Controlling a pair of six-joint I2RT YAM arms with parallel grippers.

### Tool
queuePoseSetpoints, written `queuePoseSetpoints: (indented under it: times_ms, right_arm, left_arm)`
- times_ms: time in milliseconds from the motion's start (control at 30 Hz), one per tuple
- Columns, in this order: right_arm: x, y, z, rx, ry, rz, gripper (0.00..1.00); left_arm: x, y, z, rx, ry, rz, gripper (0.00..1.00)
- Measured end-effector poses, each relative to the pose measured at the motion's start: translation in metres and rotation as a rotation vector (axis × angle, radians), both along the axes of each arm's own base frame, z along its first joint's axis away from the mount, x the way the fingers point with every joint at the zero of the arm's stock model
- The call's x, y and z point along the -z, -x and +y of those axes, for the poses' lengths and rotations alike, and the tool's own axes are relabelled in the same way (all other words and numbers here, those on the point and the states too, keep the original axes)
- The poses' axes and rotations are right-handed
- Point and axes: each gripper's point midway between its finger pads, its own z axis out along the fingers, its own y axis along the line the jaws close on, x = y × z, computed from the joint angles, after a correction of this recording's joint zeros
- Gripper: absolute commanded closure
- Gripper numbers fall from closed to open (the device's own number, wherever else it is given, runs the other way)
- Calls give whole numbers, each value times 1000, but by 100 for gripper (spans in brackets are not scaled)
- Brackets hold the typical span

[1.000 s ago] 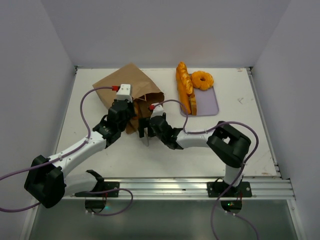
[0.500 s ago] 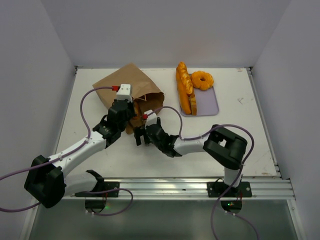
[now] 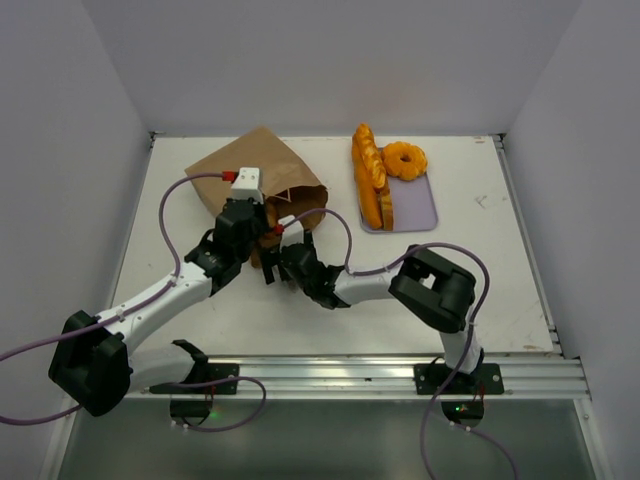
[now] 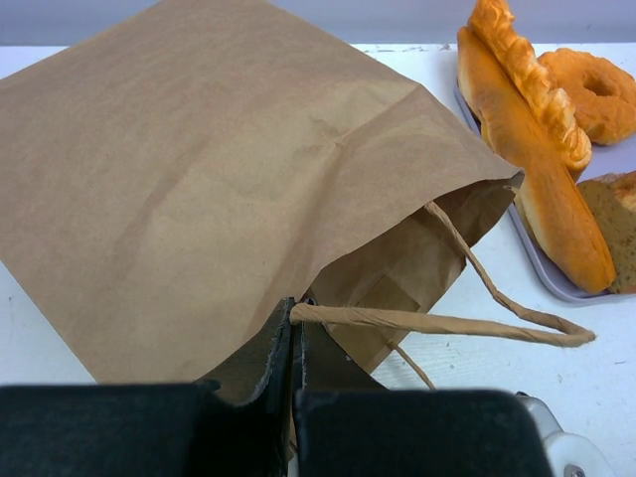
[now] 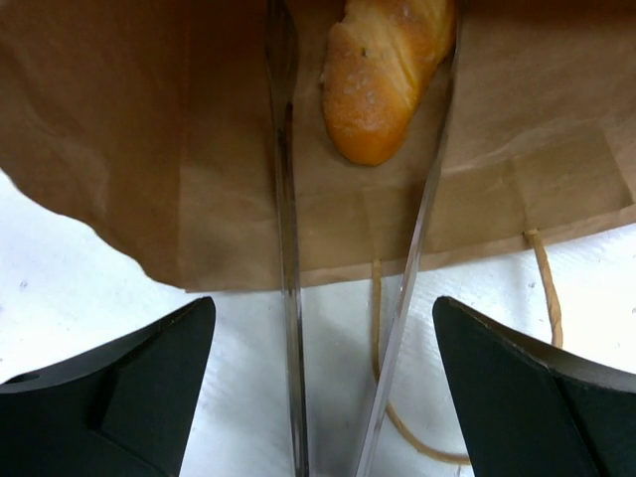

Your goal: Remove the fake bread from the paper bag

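Note:
The brown paper bag (image 3: 250,165) lies flat at the back left, its mouth facing right. My left gripper (image 3: 264,224) is shut on the bag's mouth edge, where a cord handle (image 4: 437,323) starts; in the left wrist view (image 4: 296,333) the jaws are pressed together. One golden bread piece (image 5: 383,70) lies inside the bag (image 5: 99,129). My right gripper (image 3: 273,268) is at the mouth, and in the right wrist view (image 5: 323,318) its fingers stand wide apart. Metal tongs (image 5: 283,199) run between them into the bag, one arm on each side of the bread, and show no contact with the fingers.
A lavender tray (image 3: 428,208) at the back middle holds long loaves (image 3: 370,185) and a ring piece (image 3: 405,158); they also show in the left wrist view (image 4: 537,179). A second cord handle (image 5: 542,278) lies on the white table before the bag.
My right gripper has moved left along the table, up to the bag's mouth. The left gripper and the bag have stayed in place.

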Motion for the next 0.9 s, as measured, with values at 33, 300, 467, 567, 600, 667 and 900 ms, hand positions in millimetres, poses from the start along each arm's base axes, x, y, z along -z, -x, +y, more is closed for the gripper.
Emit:
queuePoseSetpoints:
  times_ms: [33, 300, 467, 567, 600, 667, 900]
  right_arm:
    - [1, -1, 1, 2, 1, -1, 4]
    - [14, -6, 2, 3, 37, 0, 7]
    - [20, -6, 2, 1, 50, 4, 7]
    - [20, -6, 2, 1, 49, 3, 9]
    - [20, -6, 2, 2, 50, 3, 10]
    - [19, -6, 3, 2, 45, 0, 12]
    - [24, -4, -2, 3, 25, -12, 25]
  left_arm:
    - [0, 0, 1, -2, 0, 0, 100]
    - [0, 0, 1, -2, 0, 1, 100]
    - [0, 0, 1, -1, 0, 1, 100]
    - [0, 0, 1, 0, 1, 0, 100]
    - [0, 0, 1, 0, 1, 1, 100]
    - [0, 0, 0, 1, 1, 1, 100]
    - [-1, -1, 0, 2, 3, -3, 100]
